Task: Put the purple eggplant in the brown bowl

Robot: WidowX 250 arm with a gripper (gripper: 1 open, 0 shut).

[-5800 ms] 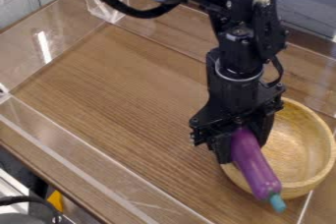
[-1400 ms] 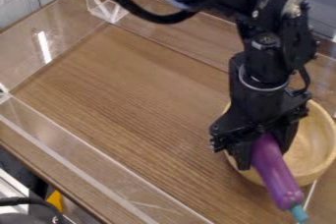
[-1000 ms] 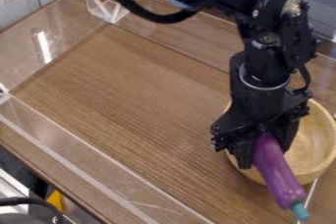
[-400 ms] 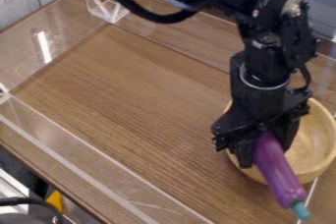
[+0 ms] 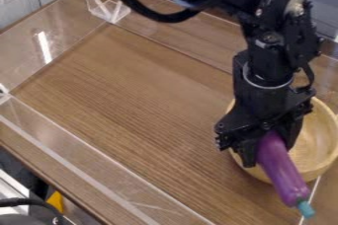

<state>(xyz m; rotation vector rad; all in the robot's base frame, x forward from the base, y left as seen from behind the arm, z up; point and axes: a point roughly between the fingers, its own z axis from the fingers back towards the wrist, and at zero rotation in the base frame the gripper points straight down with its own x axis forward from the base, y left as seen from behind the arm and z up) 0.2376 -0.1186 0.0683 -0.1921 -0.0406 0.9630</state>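
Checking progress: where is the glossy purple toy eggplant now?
Lower right of the camera view: purple eggplant in the shut black gripper, hanging across the near rim of the wooden bowl.

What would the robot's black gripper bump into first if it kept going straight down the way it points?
Probably the round, light-brown wooden bowl: the black gripper, shut on the glossy purple eggplant, points steeply down over the bowl's near rim. Depth is hard to judge, so it might hit the wooden table instead.
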